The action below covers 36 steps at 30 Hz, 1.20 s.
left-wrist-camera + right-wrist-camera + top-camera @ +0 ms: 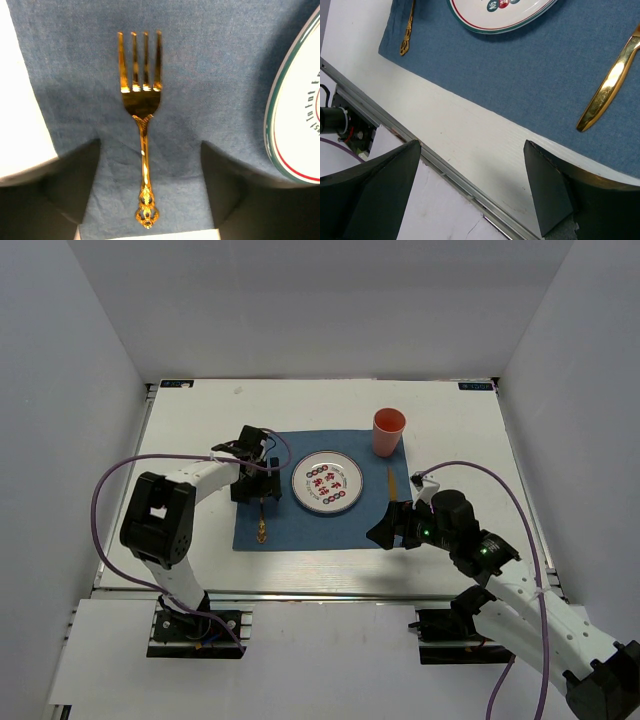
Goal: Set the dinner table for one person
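The white dinner table (180, 440) carries a blue placemat (310, 530). On the mat are a patterned plate (326, 482), a pink cup (389, 430), a gold knife (391, 480) right of the plate and a gold fork (261, 528) left of it. My left gripper (258, 498) is open just above the fork. In the left wrist view the fork (142, 125) lies flat between the spread fingers of my left gripper (150, 190), untouched. My right gripper (385, 532) is open and empty over the mat's front right corner. In its wrist view my right gripper (470, 192) is over the table's front edge, with the knife (610, 85) beyond.
The table's silver rail (445, 167) runs under my right fingers. The plate's rim (300, 125) is close to my left gripper's right finger. White walls enclose the table on three sides. The left arm's purple cable (110, 480) loops over the table's left side.
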Available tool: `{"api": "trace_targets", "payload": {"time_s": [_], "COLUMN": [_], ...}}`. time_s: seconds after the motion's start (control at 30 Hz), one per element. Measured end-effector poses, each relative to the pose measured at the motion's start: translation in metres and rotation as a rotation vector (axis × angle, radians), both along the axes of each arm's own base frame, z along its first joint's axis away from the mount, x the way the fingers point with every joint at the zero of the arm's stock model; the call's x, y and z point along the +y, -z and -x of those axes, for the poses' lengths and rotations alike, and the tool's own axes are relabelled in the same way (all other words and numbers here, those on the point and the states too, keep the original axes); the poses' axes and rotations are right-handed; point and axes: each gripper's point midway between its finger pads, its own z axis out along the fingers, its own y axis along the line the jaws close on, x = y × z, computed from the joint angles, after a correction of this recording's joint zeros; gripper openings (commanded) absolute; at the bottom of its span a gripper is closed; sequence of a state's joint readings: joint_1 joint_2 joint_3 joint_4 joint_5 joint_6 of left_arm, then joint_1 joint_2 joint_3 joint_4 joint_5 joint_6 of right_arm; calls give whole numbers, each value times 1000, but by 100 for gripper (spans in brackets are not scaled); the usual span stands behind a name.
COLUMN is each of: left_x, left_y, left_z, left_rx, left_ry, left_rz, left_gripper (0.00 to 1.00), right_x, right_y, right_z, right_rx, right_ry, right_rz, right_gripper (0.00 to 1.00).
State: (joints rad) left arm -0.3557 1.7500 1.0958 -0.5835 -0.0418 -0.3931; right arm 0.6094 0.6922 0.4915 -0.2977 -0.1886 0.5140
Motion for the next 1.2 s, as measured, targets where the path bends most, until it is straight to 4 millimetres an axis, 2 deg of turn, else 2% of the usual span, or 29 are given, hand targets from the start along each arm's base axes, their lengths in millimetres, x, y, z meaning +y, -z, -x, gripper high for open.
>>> {"api": "trace_targets", "payload": {"time_s": [0.13,0.23,0.3,0.4,0.5,0.57,0.63,0.77,0.9,0.97,1.1,1.2], "left_x": [0,0,1,8,22,34,47,72,96,106,121,129], "left_y": [-9,-34,-59,-110,-159,-188,-211,-244,-264,-271,-285,-299], "left_z": [2,2,3,7,18,30,44,75,110,127,158,176], "left_rx": [-9,-64,-123,-256,-394,-480,-553,-665,-751,-783,-828,-857], "left_ry": [-10,-16,-25,-45,-74,-100,-127,-182,-232,-250,-280,-297], "left_rz": [11,32,50,76,85,83,79,66,57,60,72,82], "left_gripper": [98,98,98,98,98,98,98,98,98,98,98,98], "right_x": [0,-2,-4,-8,-14,-22,-34,-68,-105,-125,-159,-175], "right_y": [0,1,2,-5,-22,-41,-61,-107,-152,-168,-188,-186], "right_z": [0,1,2,0,-6,-13,-19,-22,-16,-9,6,15], "right_rx": [0,5,12,-1,-38,-77,-124,-194,-270,-295,-320,-310], "right_ry": [0,2,6,16,46,86,143,287,427,490,583,613], "right_rz": [0,8,23,45,74,98,125,181,215,236,292,353], "right_gripper": [89,89,89,89,89,89,89,89,89,89,89,89]}}
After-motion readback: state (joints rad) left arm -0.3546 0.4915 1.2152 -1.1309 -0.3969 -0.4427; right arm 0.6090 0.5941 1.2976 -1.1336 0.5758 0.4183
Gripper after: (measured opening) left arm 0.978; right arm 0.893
